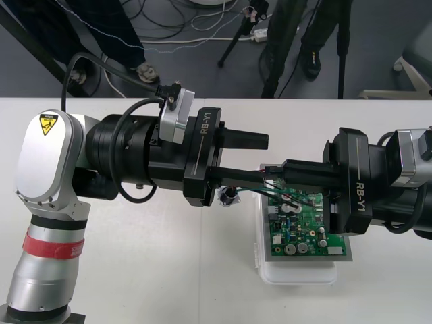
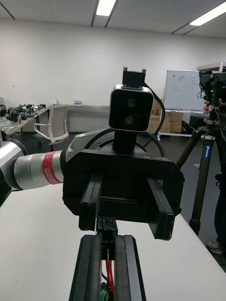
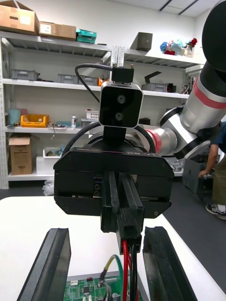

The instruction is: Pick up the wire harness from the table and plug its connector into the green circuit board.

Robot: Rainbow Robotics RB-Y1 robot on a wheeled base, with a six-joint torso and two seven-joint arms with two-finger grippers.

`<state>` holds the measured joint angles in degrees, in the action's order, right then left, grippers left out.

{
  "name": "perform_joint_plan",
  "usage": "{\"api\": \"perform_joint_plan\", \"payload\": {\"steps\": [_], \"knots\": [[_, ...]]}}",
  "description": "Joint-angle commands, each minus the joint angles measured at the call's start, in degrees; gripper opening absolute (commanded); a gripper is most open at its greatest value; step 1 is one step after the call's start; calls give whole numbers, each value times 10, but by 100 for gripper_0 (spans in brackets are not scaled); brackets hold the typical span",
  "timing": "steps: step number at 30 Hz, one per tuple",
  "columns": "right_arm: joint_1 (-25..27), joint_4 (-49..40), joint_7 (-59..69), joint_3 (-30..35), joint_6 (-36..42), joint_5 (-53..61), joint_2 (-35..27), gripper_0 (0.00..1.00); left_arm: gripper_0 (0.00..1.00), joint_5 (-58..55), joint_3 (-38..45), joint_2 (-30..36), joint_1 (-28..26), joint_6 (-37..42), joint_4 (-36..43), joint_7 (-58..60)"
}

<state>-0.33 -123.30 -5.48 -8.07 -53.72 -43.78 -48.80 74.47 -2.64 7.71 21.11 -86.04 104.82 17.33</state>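
Note:
The green circuit board sits on its white base right of centre. My right gripper hovers over the board's far edge, shut on the wire harness. The black plug is pinched at its fingertips, and red, black and green wires hang from it toward the board. The round metal socket is just left of the base. My left gripper faces the right one, open, its fingers on either side of the right fingertips. I cannot tell whether the plug touches the board.
Pale table extends in front of and to the left of the base. The two arms meet above the board's far-left corner, and the left arm's big silver link covers the table's left side.

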Motion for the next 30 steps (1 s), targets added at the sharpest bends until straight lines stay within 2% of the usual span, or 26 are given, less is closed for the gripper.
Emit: {"api": "perform_joint_plan", "payload": {"steps": [1, 8, 9, 11, 12, 30], "knots": [[-3, -21, 22, 2, -3, 12, 4, 0, 45, -11, -6, 10, 19, -25, 5, -24], [-5, -20, 23, 2, -3, 13, 4, 0, 45, -13, -6, 14, 19, -25, 5, -24], [-6, -20, 23, 2, -3, 12, 4, 0, 40, -13, -6, 14, 19, -25, 5, -25], [-7, -20, 25, 2, -3, 13, 5, 0, 19, -13, -7, 14, 19, -26, 4, -25], [-8, -20, 25, 2, -2, 12, 4, 0, 1, -13, -7, 14, 19, -31, 5, -24], [-8, -21, 29, 2, -2, 19, 5, 0, 0, -16, -7, 15, 19, -35, 5, -24]]}}
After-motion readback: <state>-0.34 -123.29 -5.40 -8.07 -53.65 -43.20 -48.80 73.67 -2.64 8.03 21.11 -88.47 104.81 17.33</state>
